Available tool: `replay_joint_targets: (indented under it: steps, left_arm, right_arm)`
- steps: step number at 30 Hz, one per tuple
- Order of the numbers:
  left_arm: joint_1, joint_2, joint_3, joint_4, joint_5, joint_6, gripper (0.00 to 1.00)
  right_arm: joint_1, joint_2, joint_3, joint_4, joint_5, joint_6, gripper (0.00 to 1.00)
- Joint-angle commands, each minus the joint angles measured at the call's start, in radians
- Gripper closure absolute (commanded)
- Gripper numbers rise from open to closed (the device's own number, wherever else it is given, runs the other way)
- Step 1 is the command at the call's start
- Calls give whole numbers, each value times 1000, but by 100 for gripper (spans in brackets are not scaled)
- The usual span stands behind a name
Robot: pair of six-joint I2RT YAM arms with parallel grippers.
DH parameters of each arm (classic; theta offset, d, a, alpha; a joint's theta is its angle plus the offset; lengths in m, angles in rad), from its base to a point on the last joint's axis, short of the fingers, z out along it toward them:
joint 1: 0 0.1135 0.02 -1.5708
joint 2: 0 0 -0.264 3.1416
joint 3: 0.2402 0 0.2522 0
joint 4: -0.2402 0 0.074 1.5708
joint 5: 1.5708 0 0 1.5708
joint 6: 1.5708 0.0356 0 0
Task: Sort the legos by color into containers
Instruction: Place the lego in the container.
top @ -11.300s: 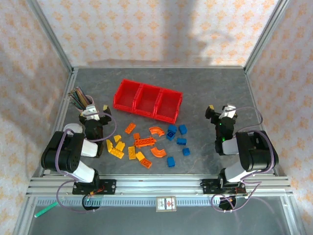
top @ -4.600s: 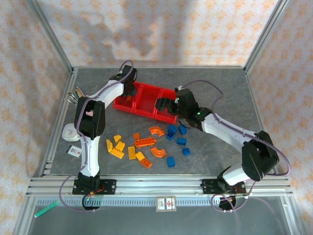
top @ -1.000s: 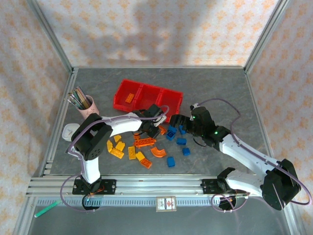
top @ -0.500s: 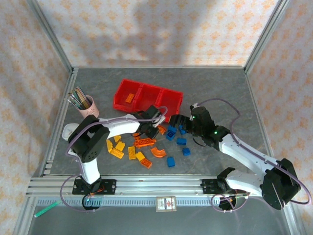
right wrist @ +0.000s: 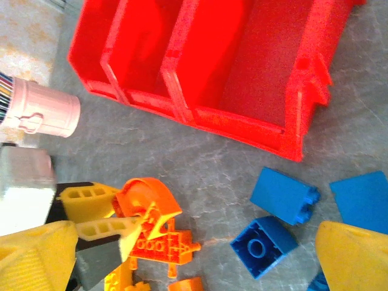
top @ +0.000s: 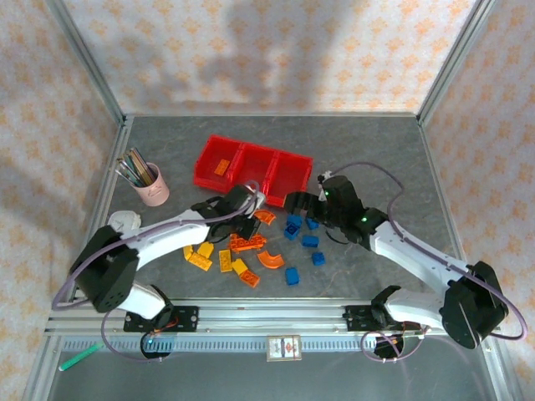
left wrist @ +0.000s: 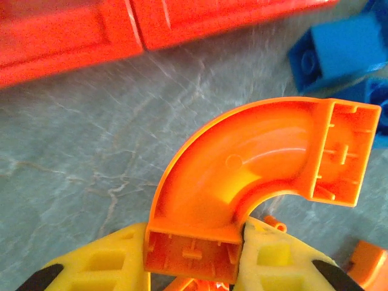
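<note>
- Where the table ran out to the left of the tray (top: pixel 219 182), a pink cup (top: pixel 151 189) of pens stood well apart from it.
- An orange piece (top: pixel 221 165) lay in the tray's left bin.
- Yellow legos (top: pixel 201 251) lay in a loose cluster on the near side of the tray's left end, apart from its front wall.
- The left gripper (top: pixel 250 220) sat near the tray's front wall, in front of the middle bin.
- Its yellow fingers (left wrist: pixel 115 267) were pinched tight on one squared end of an orange arch (left wrist: pixel 254 176). The arch curved up and away from them toward the tray.
- Whether the arch was off the table could not be told.
- An orange plate (top: pixel 247 243) and a second arch (top: pixel 270 260) lay farther from the tray than that gripper, on its near side.
- The right gripper (top: pixel 294 200) hung just beside the front of the tray's right bin. Its jaws were spread wide and had hold of nothing.
- In the right wrist view its fingers (right wrist: pixel 351 254) framed the table below the tray, with the left gripper's arch between them.
- Blue legos (top: pixel 303 234) lay scattered on the near side of the tray's right bin.
- Two blue bricks (right wrist: pixel 284 195) lay near that bin's front corner, apart from it.
</note>
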Motion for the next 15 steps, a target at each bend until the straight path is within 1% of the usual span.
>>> replay_joint_targets:
  steps: [1,4,7,10,13,15]
  left_arm:
    - [54,-101,1,-21,-61,-96,75]
    - [117,-147,51,-57,-95,-137,75]
    - [203,-135,121,-81,-114,-172,75]
    - [290,-68,184,-82,-121,-207,75]
    - [373,42,273,-96,-106,-243,77]
    - [411,117,332,-91,-84,-266,77]
  right_arm:
    - [16,30,67,20,-14,-30,0]
    - [25,66,103,39,-21,-38,0]
    - [29,103,135,63,-27,-39,0]
    - [31,135,159,88,-28,-37,0]
    - [31,160,173,102,-9,-40,0]
    - [31,180,186,99,13,-44,0]
